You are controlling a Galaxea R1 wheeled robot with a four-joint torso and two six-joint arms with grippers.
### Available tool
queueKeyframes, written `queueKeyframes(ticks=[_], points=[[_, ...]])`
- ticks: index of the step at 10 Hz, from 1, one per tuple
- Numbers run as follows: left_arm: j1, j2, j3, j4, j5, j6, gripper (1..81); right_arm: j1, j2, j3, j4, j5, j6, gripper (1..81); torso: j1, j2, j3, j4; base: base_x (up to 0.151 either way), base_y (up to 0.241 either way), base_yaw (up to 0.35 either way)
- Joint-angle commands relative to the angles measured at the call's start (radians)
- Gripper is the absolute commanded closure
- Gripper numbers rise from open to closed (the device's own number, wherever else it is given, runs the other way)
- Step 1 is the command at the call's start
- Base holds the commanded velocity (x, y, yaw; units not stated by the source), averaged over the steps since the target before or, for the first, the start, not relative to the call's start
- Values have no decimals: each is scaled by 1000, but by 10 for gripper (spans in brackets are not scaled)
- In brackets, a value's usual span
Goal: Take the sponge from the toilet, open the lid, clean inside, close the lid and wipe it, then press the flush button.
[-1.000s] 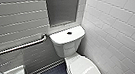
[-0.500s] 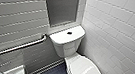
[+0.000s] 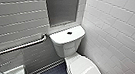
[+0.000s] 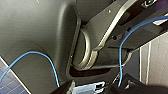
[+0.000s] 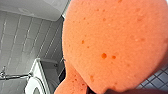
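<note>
Orange sponge close in front of the right gripper, toilet shut beyond it.

The sponge [image 5: 112, 45] sits right up against the right arm's wrist camera, its pitted orange face bulging, with a smaller lobe of it beside. The right gripper is pinching it, but the left gripper's state cannot be told. In the head view the sponge is over the front end of the toilet [image 3: 82, 68], whose lid is down. Farther from the gripper, past the lid, stands the tank with the dark flush button [image 3: 69, 33] in the middle of its top. A grab bar [image 3: 19, 47] runs along the grey tiled wall on the tank's far side, well apart from the sponge. A recessed niche [image 3: 61, 7] is set in the wall above the tank.
</note>
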Motion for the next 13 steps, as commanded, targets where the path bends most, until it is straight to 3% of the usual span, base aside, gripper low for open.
queueKeyframes(ticks=[1, 2, 4, 5, 7, 9, 10, 12, 13], points=[[10, -4, 18, 11, 82, 10, 10, 292, -43, 6, 99, -263, 29, 811, 0, 0, 0, 0, 0, 0, 0], [10, -4, 18, 11, 82, 10, 10, 328, -21, -8, 97, -286, 43, 811, 64, -100, 0, 0, 0, 0, 0], [13, -6, 18, 11, 82, 10, 10, 391, 58, -76, 97, -331, 76, 811, 74, -115, 0, 0, 0, 0, 0], [16, -6, 18, 11, 82, 10, 10, 422, 106, -118, 97, -354, 92, 811, 26, -43, 0, 0, 0, 0, 0], [16, -6, 18, 9, 84, 10, 10, 479, 195, -205, 97, -395, 119, 811, 58, -95, 0, 0, 0, 0, 0], [16, -6, 12, 8, 94, 10, 10, 526, 265, -287, 94, -397, 152, 811, 66, -108, -100, 0, 0, 0, 0], [16, -4, 5, 6, 94, 10, 10, 542, 292, -325, 96, -397, 162, 811, 68, -110, -118, 0, 0, 0, 0], [18, 0, 2, 6, 94, 10, 10, 568, 353, -414, 97, -395, 193, 811, 69, -111, -86, 0, 0, 0, 0], [18, 2, 1, 2, 94, 10, 10, 586, 388, -461, 97, -391, 207, 811, 69, -110, -97, 0, 0, 0, 0]])
